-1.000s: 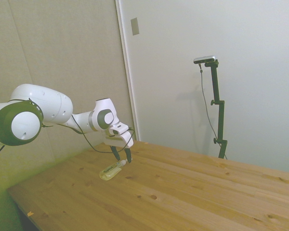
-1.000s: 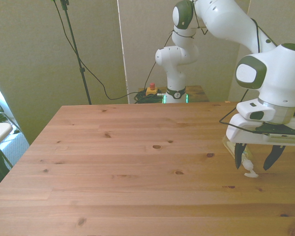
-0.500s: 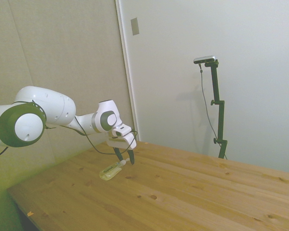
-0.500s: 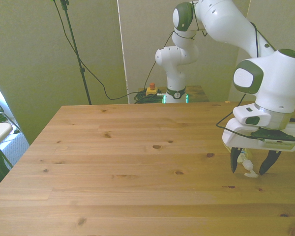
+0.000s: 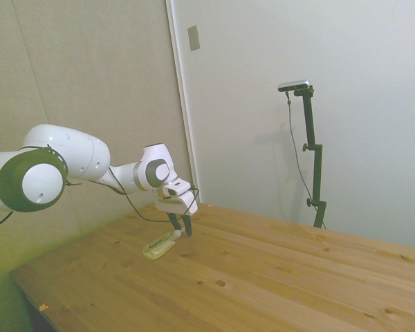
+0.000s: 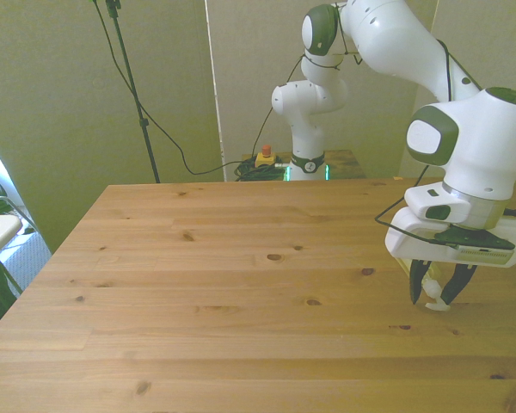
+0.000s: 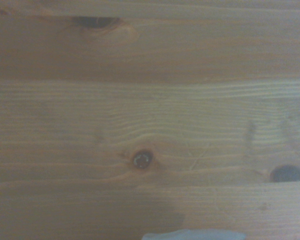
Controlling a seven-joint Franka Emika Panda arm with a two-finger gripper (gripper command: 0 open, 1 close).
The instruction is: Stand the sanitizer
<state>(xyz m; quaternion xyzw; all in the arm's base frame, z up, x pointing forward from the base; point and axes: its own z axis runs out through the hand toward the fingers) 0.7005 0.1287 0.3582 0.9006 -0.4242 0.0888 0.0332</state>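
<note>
The sanitizer (image 5: pixel 158 245) lies on its side on the wooden table (image 5: pixel 277 277), near the side view's left, its clear body holding pale yellowish liquid. Its white pump top (image 6: pixel 433 300) points toward the front view's camera. My gripper (image 5: pixel 182 231) hangs straight down over that pump end, its dark fingers (image 6: pixel 416 286) partly closed around the white top. In the front view the gripper (image 6: pixel 434 295) and wrist hide most of the bottle's body. The wrist view shows only blurred wood grain with knots and a pale sliver (image 7: pixel 192 234) at the frame's edge.
The table (image 6: pixel 241 284) stretches wide toward the front view's left. The table's edge runs close to the gripper on the front view's right. A plank seam and dark knots (image 6: pixel 312 301) mark the wood.
The gripper has come down a little around the pump top and its fingers have begun to close around it. The sanitizer has stayed lying in the same spot.
</note>
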